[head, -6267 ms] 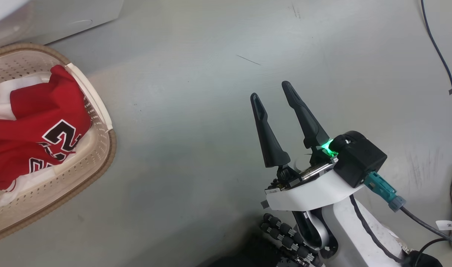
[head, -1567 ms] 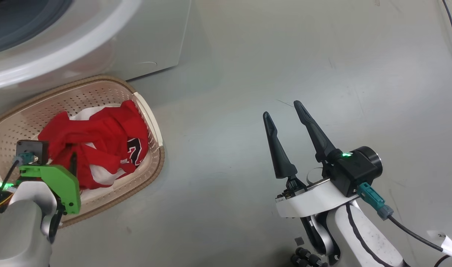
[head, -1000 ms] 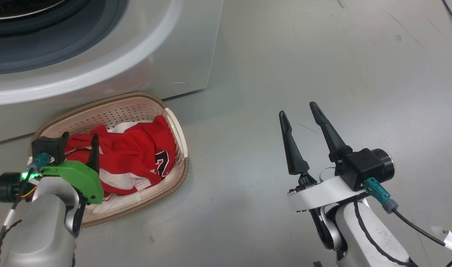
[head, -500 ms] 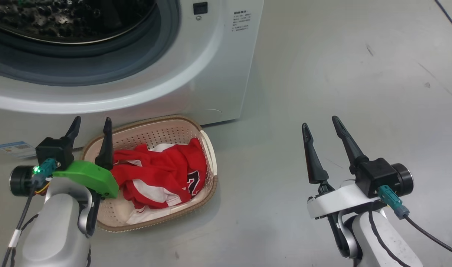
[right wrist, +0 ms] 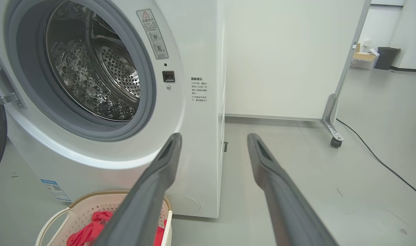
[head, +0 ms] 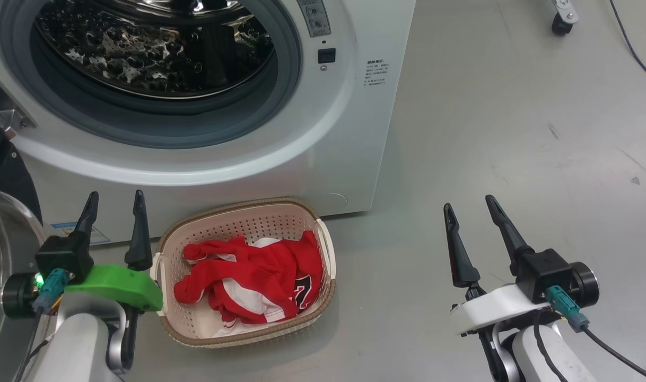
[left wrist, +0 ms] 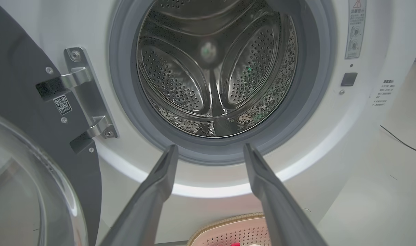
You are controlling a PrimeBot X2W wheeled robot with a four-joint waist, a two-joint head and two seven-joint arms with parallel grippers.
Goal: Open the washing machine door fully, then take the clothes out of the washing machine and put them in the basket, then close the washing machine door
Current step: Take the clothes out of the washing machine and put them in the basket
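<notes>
The washing machine (head: 323, 138) stands with its door (head: 2, 170) swung open at the left; the door's glass bowl (left wrist: 23, 191) bulges close to the left wrist camera. Bare steel shows in the drum (left wrist: 211, 68). On the floor in front sits the basket (head: 238, 204) with the red clothes (head: 249, 276) piled inside, the number partly showing. My left gripper (head: 116, 193) is open just left of the basket, fingers pointing at the machine's front. My right gripper (head: 469, 201) is open over bare floor, well right of the basket. Both are empty.
A white partition on a caster (right wrist: 332, 141) stands right of the machine, with a dark cable (right wrist: 382, 160) across the grey floor behind it. The same caster (head: 564, 16) and cable (head: 633, 48) sit at the head view's top right.
The head camera has tilted up, bringing the machine's opening and the open door into the picture. The left arm has risen into view beside the basket. The left gripper has opened; the right stays open.
</notes>
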